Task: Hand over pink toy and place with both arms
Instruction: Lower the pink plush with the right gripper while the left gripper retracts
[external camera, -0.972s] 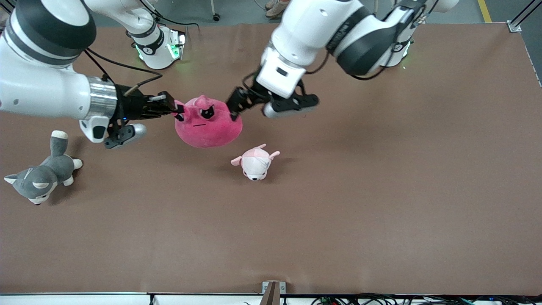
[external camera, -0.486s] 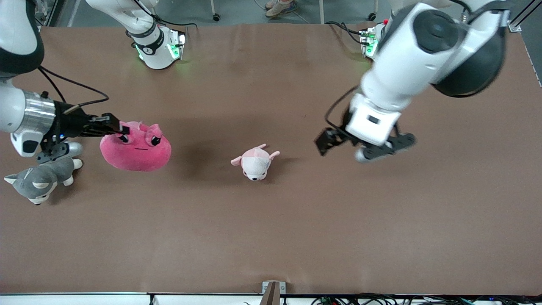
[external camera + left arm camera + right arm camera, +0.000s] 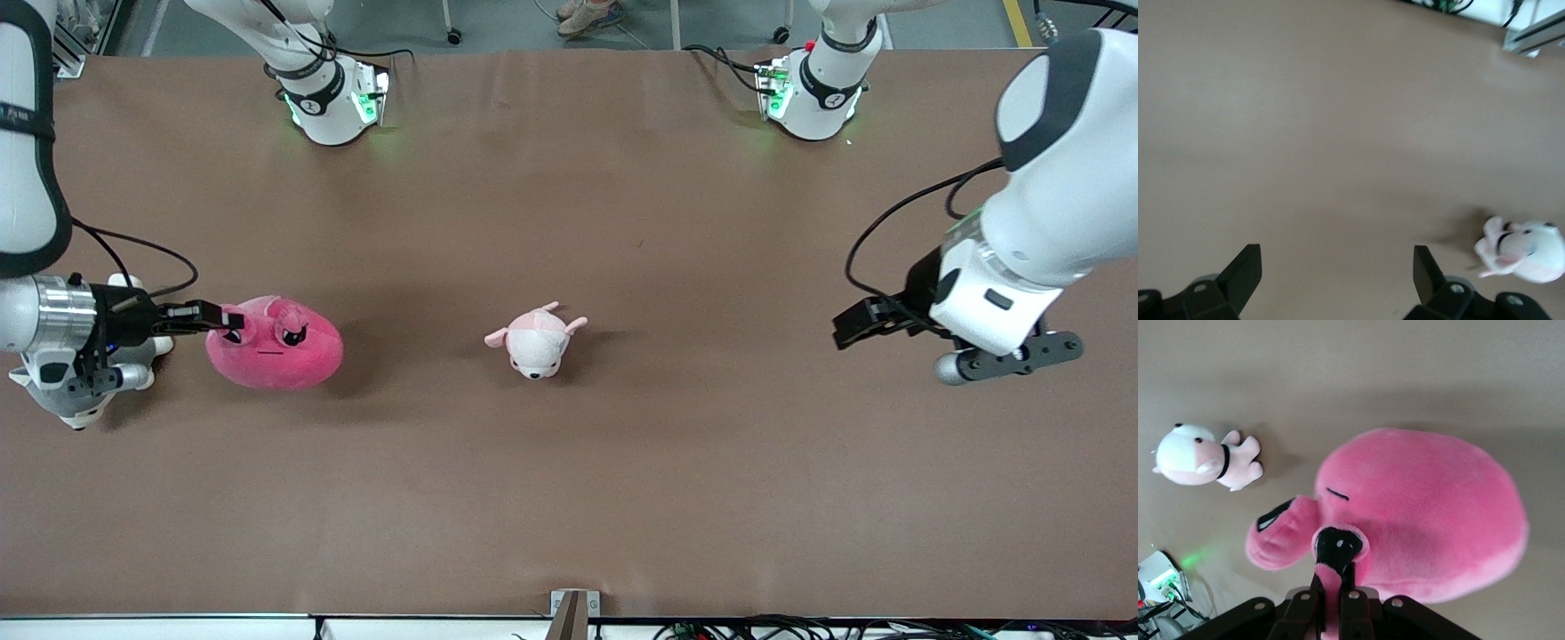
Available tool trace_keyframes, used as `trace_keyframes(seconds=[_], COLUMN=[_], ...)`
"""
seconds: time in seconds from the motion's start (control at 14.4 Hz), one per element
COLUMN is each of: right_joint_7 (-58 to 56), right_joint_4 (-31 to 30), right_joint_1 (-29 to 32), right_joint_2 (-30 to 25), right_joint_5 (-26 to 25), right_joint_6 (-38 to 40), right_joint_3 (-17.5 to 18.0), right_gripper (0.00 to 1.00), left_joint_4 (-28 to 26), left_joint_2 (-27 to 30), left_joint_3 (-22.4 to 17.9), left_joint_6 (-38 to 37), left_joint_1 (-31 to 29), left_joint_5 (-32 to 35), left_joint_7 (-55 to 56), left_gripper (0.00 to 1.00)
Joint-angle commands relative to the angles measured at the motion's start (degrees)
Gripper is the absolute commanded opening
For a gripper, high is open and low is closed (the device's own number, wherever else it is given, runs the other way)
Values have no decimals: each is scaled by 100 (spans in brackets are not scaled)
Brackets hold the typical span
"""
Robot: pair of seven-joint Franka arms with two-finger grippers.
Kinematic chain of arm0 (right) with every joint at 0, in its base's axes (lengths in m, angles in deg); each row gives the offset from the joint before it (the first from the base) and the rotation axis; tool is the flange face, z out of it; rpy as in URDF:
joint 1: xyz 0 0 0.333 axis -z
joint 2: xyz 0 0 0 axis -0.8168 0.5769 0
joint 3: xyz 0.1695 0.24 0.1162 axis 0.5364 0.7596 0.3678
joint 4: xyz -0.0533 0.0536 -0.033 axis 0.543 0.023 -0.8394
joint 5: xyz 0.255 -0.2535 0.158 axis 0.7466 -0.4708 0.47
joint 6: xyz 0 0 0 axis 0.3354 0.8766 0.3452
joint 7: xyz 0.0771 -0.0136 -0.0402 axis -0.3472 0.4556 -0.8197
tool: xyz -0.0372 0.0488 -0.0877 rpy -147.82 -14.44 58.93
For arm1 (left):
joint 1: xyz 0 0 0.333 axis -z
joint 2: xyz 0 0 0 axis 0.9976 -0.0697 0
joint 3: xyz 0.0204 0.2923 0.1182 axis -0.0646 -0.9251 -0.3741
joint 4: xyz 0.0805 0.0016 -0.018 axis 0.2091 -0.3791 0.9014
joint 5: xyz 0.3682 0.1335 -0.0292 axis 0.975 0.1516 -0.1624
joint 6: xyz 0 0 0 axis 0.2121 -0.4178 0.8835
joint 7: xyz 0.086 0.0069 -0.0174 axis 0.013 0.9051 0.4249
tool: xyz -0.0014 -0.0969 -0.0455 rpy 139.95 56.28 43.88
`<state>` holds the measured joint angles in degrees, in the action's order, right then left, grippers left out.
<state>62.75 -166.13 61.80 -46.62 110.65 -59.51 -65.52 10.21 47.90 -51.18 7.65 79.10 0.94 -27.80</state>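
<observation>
The pink toy (image 3: 276, 351), a round hot-pink plush with dark angry eyes, hangs well above the table toward the right arm's end. My right gripper (image 3: 229, 320) is shut on one of its small ear flaps. The right wrist view shows the flap pinched between the fingers (image 3: 1336, 587) and the toy's body (image 3: 1425, 513) hanging past them. My left gripper (image 3: 845, 329) is open and empty over the table toward the left arm's end. Its wrist view (image 3: 1338, 257) shows only bare table between the fingers.
A small pale pink-and-white plush (image 3: 536, 340) lies mid-table, also seen in the left wrist view (image 3: 1525, 252) and the right wrist view (image 3: 1201, 457). A grey-and-white plush dog (image 3: 71, 400) lies partly under the right wrist. The brown table (image 3: 622, 489) runs to its front edge.
The left gripper let go of the pink toy and swung away toward the left arm's end. The right gripper carried the toy toward the right arm's end and lower.
</observation>
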Motion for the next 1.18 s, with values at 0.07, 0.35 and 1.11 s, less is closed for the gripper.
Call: trace_keyframes(seconds=[0.07, 0.35, 1.11], right_joint_7=[-52, -87, -290], right_joint_4=[158, 158, 123], right_joint_1=[193, 325, 352], right_joint_2=[271, 509, 887], right_joint_5=[227, 606, 606], right_joint_6=[30, 30, 4], right_joint_3=[109, 109, 109], right_gripper=[1, 1, 1], left_joint_4=[-65, -65, -1733], left_joint_2=[220, 396, 2152], left_joint_3=[44, 44, -1617], left_joint_6=[-485, -863, -681], left_joint_1=[-355, -514, 689], left_joint_5=[84, 84, -48], left_joint_7=[-501, -519, -1731], left_gripper=[100, 100, 100])
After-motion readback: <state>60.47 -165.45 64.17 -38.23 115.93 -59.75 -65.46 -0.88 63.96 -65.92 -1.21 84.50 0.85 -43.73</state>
